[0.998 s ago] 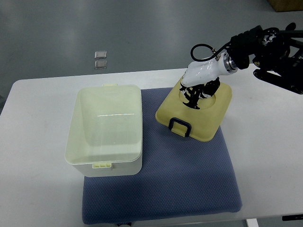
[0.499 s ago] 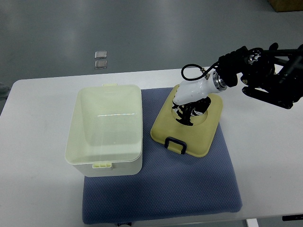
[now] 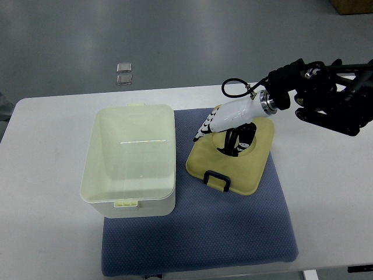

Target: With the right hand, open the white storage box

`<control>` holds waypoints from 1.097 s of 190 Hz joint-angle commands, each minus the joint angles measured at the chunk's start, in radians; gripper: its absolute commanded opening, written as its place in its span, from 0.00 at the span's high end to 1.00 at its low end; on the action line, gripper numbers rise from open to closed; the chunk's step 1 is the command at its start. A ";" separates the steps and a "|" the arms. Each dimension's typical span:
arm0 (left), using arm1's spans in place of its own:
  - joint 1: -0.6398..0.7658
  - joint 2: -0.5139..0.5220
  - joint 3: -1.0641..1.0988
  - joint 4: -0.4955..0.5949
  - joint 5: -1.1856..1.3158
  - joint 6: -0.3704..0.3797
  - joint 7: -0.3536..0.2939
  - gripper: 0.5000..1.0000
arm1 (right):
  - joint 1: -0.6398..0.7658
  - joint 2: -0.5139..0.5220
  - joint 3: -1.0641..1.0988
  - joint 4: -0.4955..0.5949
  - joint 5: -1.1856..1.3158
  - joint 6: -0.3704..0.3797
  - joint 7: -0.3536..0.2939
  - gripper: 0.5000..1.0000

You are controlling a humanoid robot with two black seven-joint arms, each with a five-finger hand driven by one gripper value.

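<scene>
The white storage box [image 3: 129, 160] stands open on the left part of the blue mat [image 3: 198, 233], with nothing visible inside it. Its pale yellow lid [image 3: 256, 169] lies flat on the mat to the right of the box, with the black latch [image 3: 217, 178] at its near edge. My right hand [image 3: 218, 139] reaches in from the right and hovers over the lid's far part. Its fingers are spread: some point left past the lid's edge, others hang over the round recess [image 3: 252, 139] in the lid. It holds nothing.
The white table [image 3: 326, 192] carries the mat. Two small silver squares [image 3: 123, 74] lie on the grey floor beyond the table's far edge. A brown box corner [image 3: 352, 6] shows at the top right.
The lid was moved left and down onto the mat, closer to the box. Since then the hand's fingers have spread and let go of the lid, which lies still.
</scene>
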 commanded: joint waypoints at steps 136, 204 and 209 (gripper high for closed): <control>0.000 0.000 0.000 0.000 -0.001 0.000 0.000 0.00 | -0.499 0.069 0.707 -0.276 1.153 0.078 0.000 0.15; 0.000 0.000 0.000 0.000 0.001 0.000 0.000 0.00 | -0.563 0.102 0.706 -0.389 1.599 0.006 -0.072 0.14; 0.000 0.000 0.000 0.000 -0.001 0.000 0.000 0.00 | -0.568 0.104 0.706 -0.389 1.613 0.003 -0.069 0.14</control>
